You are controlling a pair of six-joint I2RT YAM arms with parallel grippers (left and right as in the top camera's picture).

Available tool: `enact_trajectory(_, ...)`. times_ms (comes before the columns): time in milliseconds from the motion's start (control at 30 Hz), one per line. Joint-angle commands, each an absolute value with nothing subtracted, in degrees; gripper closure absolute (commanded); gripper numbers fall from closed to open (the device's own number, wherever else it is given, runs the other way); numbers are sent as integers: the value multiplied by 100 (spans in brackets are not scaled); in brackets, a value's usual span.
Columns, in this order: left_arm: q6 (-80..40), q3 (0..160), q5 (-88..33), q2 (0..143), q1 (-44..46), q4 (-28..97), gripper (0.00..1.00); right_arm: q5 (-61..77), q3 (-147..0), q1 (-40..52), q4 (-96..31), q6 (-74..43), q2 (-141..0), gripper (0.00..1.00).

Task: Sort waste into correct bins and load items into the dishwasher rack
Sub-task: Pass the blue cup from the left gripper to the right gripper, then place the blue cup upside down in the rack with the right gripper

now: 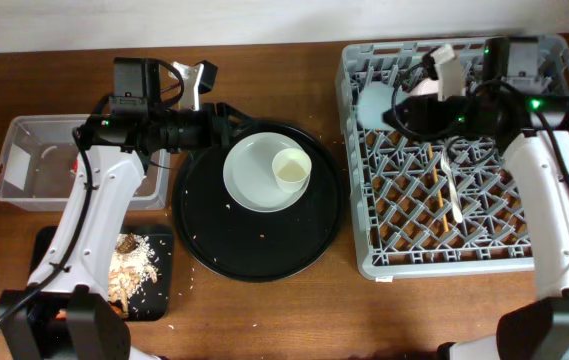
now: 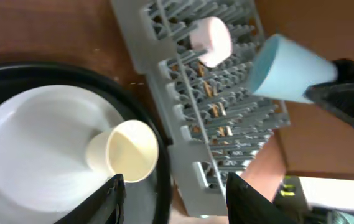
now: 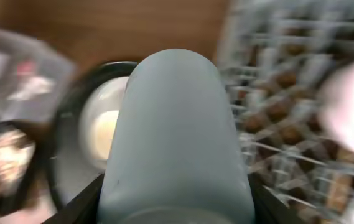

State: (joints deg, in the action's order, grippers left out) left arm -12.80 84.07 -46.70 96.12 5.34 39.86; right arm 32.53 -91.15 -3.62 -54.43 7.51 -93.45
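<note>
We see the right claw (image 3: 173,208) clamped around a blue cup (image 2: 288,68), held above the grey dish rack (image 1: 464,268). The left claw (image 2: 180,199) hangs spread open over a cream cup (image 2: 127,152) sitting on a pale plate (image 2: 33,143).

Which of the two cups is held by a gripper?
The blue cup, clamped in the right gripper; the cream-white cup sits free on the plate, with the open left gripper near it.

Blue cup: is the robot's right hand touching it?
Touching. In the right wrist view the fingers of the right gripper press against both sides of the blue cup.
</note>
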Motion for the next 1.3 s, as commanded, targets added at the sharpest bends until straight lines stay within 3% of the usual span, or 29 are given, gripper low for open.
enact_trajectory(0, -1190, 8364, -3830, 9686, 534, 4158, 49, 1374, -10123, -373, -6361, 502, -9196, 68)
enact_trajectory(200, -1190, 8364, -2947, 9686, 534, 4856, 49, -8, -10254, 451, -7745, 25, -9341, 72)
enact_trajectory(333, -1190, 8364, -2947, 9686, 563, 4982, 49, -8, -10106, 899, -8473, -246, -9426, 75)
enact_trajectory(567, -1188, 8364, -2947, 9686, 563, 5009, 49, 207, -8344, 899, -6674, -239, -9435, 77)
enact_trajectory(733, -1188, 8364, -2947, 9686, 563, 5006, 49, 301, -7896, 899, -6272, -239, -9553, 77)
enact_trajectory(867, -1188, 8364, -2947, 9686, 563, 5006, 43, 322, -7894, 899, -6274, -239, -9826, 60)
enact_trajectory(933, -1188, 8364, -2947, 9686, 563, 5006, 41, 320, -7894, 899, -6237, -239, -9832, 39)
enact_trajectory(1000, -1190, 8364, -2947, 9686, 563, 5006, 37, 322, -7985, 899, -6219, -239, -9830, 10)
enact_trajectory(1033, -1190, 8364, -2947, 9686, 563, 5006, 36, 322, -8090, 899, -6252, -239, -9830, 5)
enact_trajectory(1067, -1190, 8364, -2950, 9686, 563, 5013, 36, 322, -8353, 899, -6458, -196, -9830, 0)
enact_trajectory(1200, -1264, 8364, -2842, 9686, 735, 5024, 37, 353, -9909, 899, -7575, -180, -9813, 1)
enact_trajectory(1267, -1686, 8353, -1640, 9690, 1291, 5022, 48, 432, -10473, 899, -7970, -180, -9808, 1)
